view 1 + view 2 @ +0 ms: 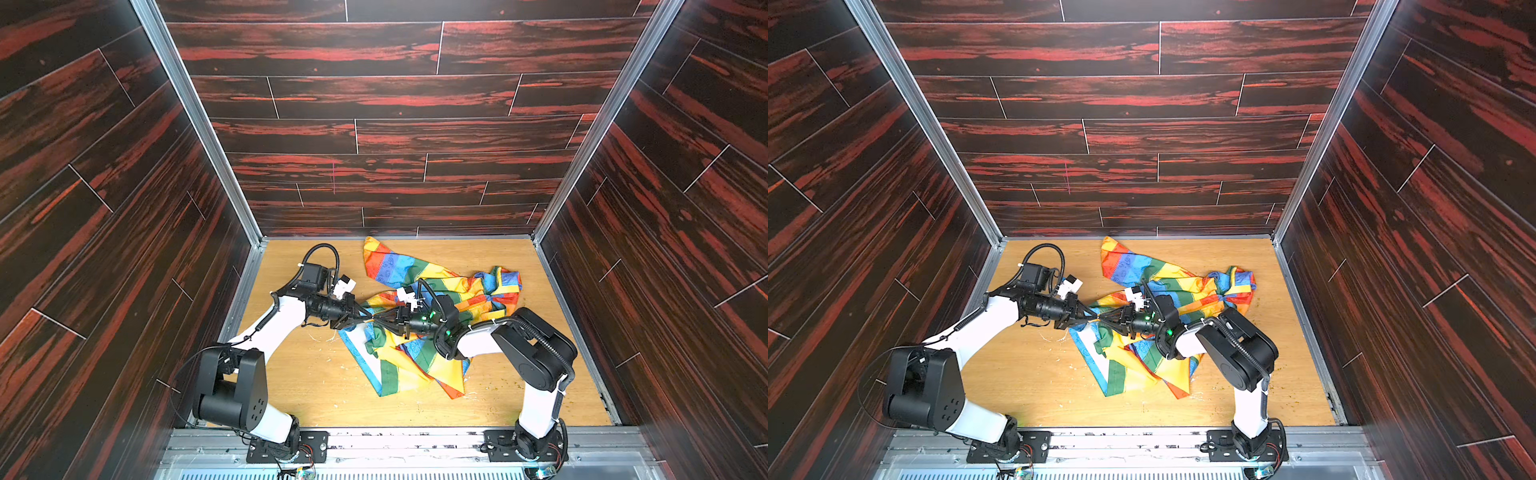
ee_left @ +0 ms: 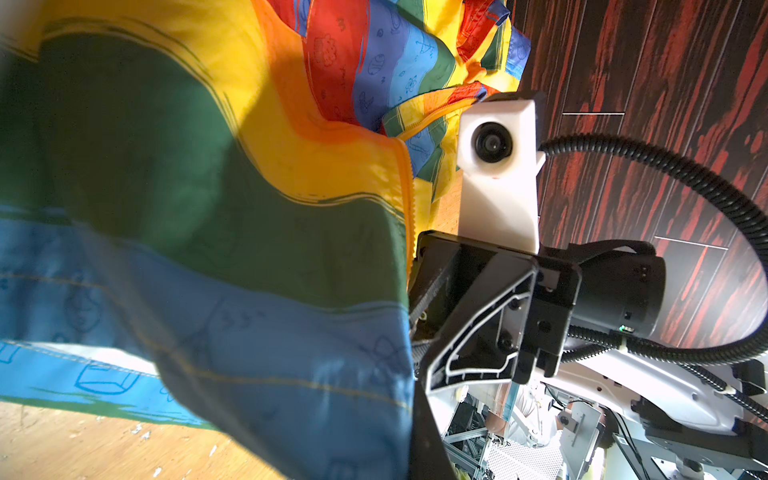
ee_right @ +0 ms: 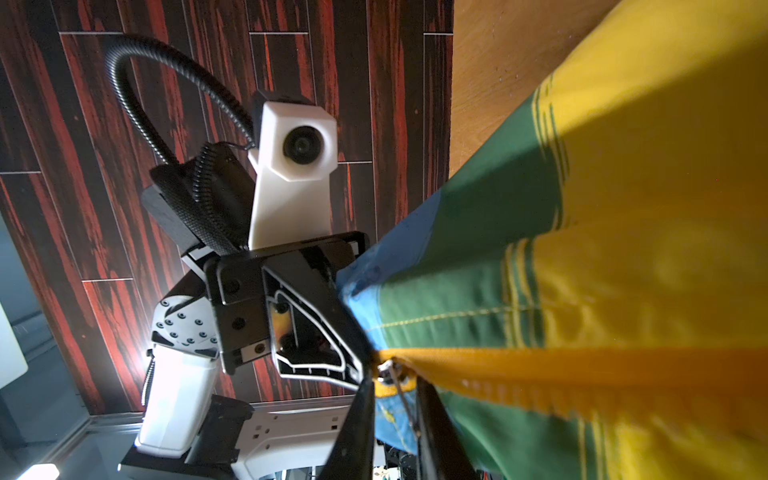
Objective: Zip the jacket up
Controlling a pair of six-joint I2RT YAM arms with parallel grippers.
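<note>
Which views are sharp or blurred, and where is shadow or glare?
Both top views: fairly sharp, evenly lit; left wrist view: the jacket near the lens is blurred and partly shadowed; right wrist view: the yellow zipper is soft, the white arm shell glares.

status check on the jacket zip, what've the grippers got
Left gripper shut on the jacket, just beside the zipper pull. Right gripper at that pull, grip unconfirmed. Jacket crumpled on the table, zipper open. Nothing else in the way.

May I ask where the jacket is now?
In both top views the jacket lies near the centre; left gripper and right gripper meet near its left edge.
</note>
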